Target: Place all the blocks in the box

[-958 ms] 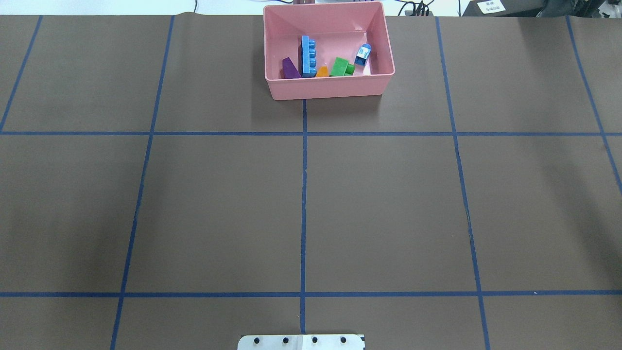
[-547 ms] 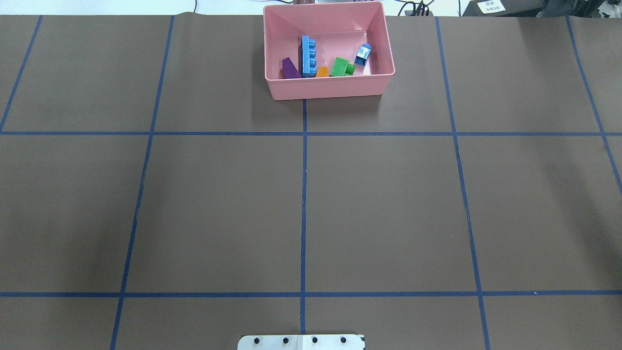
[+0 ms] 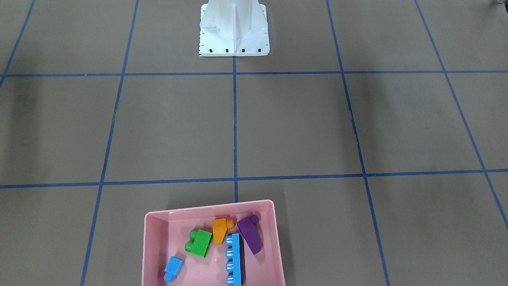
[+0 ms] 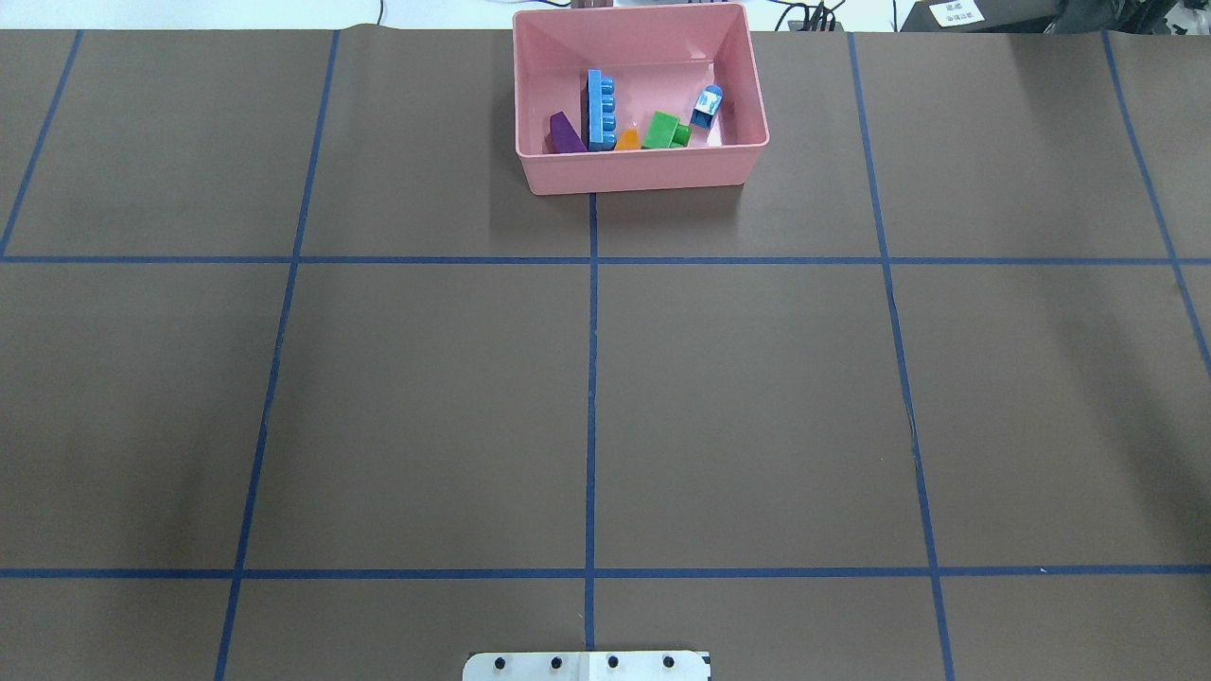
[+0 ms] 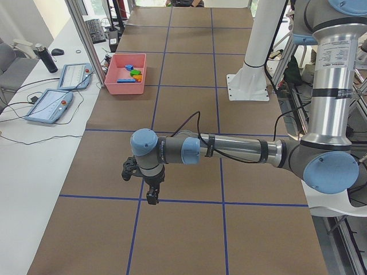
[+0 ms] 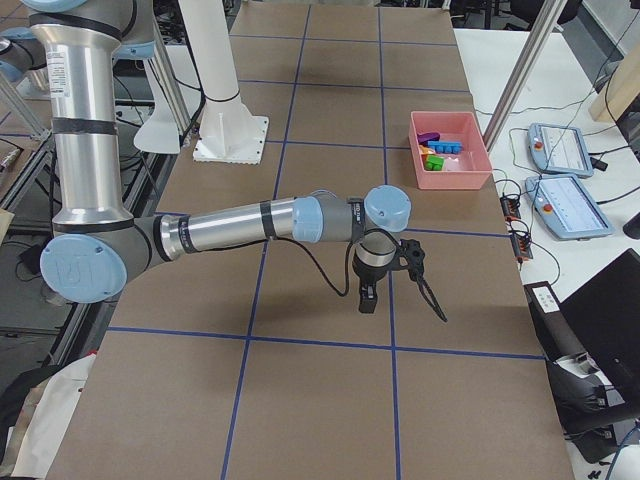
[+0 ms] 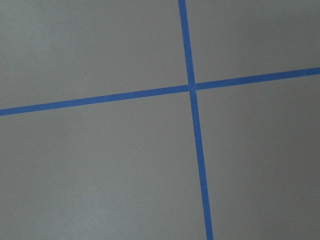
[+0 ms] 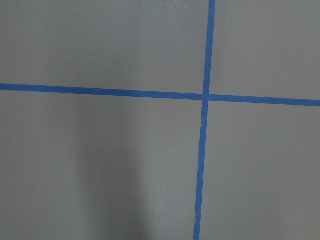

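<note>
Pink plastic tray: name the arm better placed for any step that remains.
None remains: the orange brick, purple sloped brick, long light-blue brick, small blue brick and green brick all lie in the pink plastic tray. Otherwise right, barely: the tray sits slightly to the robot's right of the centre tape line.

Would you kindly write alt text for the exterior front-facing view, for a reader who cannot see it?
A pink box at the bottom edge holds five toy bricks: orange, purple, green, long light-blue and small blue. Brown table with a blue tape grid; white robot base at the top.
</note>
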